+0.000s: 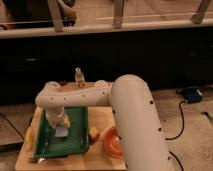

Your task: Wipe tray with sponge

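The green tray (47,142) lies on the left part of the wooden table. The light-blue sponge (62,132) sits inside it, near the middle. My gripper (60,123) points down into the tray, right on top of the sponge. The white arm reaches in from the right and bends over the tray, hiding the tray's far rim.
A round orange bowl (112,141) sits right of the tray, partly behind my arm. A yellow-orange block (93,132) lies between tray and bowl. A small clear bottle (78,77) stands at the table's back edge. A dark counter wall rises behind the table (100,160).
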You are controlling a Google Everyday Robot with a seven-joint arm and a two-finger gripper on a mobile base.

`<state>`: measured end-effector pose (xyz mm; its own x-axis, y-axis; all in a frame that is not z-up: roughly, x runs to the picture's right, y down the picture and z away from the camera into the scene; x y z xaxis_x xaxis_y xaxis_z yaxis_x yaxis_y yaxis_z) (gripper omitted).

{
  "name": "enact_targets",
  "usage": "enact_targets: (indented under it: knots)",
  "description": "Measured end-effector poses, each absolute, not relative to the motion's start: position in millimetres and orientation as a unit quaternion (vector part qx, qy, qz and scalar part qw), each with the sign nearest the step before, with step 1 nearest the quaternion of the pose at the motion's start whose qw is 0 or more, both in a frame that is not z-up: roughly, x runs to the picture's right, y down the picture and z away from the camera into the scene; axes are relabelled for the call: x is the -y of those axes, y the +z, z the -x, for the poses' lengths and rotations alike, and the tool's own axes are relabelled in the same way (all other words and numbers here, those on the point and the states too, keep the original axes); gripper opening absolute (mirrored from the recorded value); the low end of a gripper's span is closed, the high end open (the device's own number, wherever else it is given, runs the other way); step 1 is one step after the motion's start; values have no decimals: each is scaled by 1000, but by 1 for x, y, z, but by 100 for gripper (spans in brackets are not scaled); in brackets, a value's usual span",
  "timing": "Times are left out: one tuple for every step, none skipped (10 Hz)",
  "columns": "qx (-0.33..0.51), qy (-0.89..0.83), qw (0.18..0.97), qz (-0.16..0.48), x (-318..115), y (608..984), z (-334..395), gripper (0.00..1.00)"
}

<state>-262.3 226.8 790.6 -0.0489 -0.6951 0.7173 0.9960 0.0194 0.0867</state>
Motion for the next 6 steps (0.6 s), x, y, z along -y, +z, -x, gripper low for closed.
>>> enact_targets:
  knots:
    - [310, -659, 639, 246, -236, 781, 263, 0]
    - [311, -661, 636, 250, -246, 771, 258, 0]
    - [309, -658, 637, 258, -255, 765, 246, 0]
    - [305, -652, 642, 264, -257, 764, 234, 0]
    - [300, -646, 648, 269, -258, 765, 222, 0]
    - [288, -638, 660, 275, -253, 769, 204, 0]
